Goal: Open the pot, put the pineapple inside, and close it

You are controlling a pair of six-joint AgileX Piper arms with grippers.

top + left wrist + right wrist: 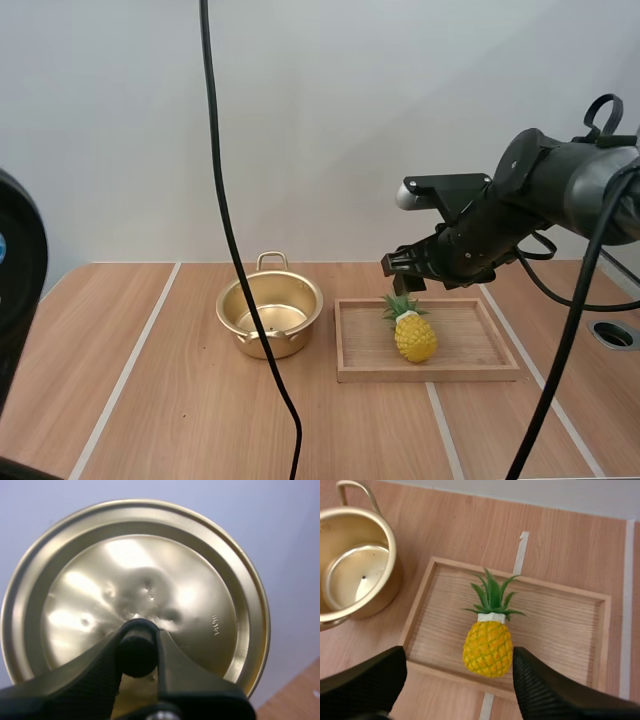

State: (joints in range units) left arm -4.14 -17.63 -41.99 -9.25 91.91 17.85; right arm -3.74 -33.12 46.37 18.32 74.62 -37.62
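Hovering above the wooden tray [480, 372] with the right gripper [403, 270], spread wide and holding nothing, over the pineapple [414, 335] lying on its side inside that tray, crown toward the tray's far rim. Held the lid [135, 570] off the uncovered pot [262, 347], just beside the tray's left rim, with the left gripper [138, 630] clamped on the lid's knob [136, 655]. Likely risked an off-centre squeeze on the rounded fruit, rolling it along the tray floor or catching only the leaves.

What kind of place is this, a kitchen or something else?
Probably a robot test bench: a wooden table with white tape lines, a pineapple on a tray, and the right gripper open above it.
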